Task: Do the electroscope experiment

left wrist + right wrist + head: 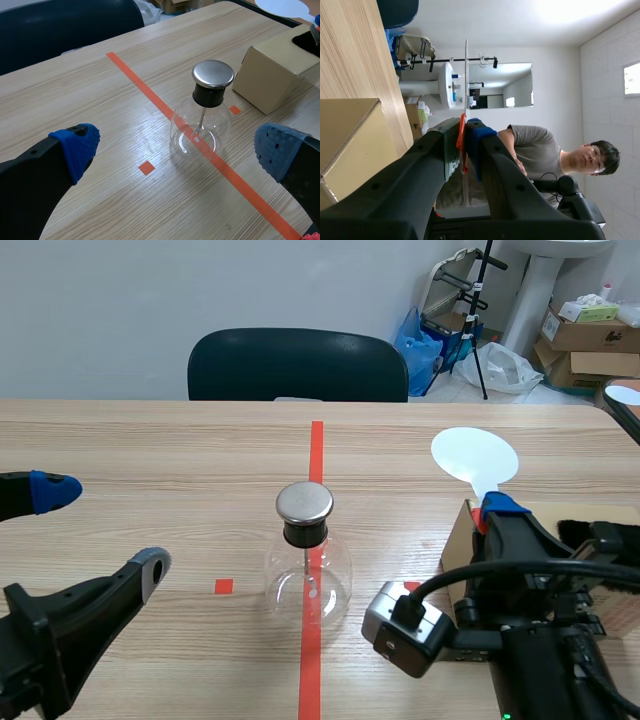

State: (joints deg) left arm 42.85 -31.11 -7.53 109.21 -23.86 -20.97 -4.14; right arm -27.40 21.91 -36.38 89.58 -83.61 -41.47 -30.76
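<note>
Closest to the robot, the left gripper [102, 526] hangs spread wide over the wooden worktop [150, 440], while the right gripper [492, 512] is clamped on the orange handle of a flat white round paddle [475, 455], above a brown cardboard box [270, 75]. Further out, the clear glass electroscope flask with a metal cap [308, 580] stands upright on the red tape line, apart from both. Brought across too low, the paddle would likely knock the cap and topple the flask. Only the right wrist view shows the paddle edge-on between the pads [479, 134], and a person [535, 145] beyond.
</note>
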